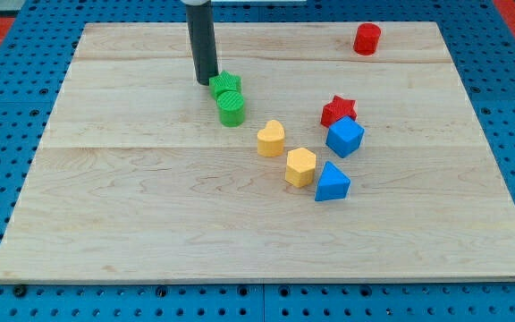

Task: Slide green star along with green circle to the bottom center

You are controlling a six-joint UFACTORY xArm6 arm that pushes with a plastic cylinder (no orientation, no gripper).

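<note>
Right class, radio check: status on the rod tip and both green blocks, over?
My tip against green star block, its upper-left side. Green circle block touching below the star. Path to bottom centre open; yellow heart block off right.

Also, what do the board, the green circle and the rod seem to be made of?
The board looks like pale unpainted wood: grain lines and plank seams show, with a matte finish. The green circle appears to be plastic, perhaps 3D-printed, given its even saturated colour and fine ridges on the top face. The rod is dark and smooth, possibly metal or plastic; my tip rests beside the green star.
</note>
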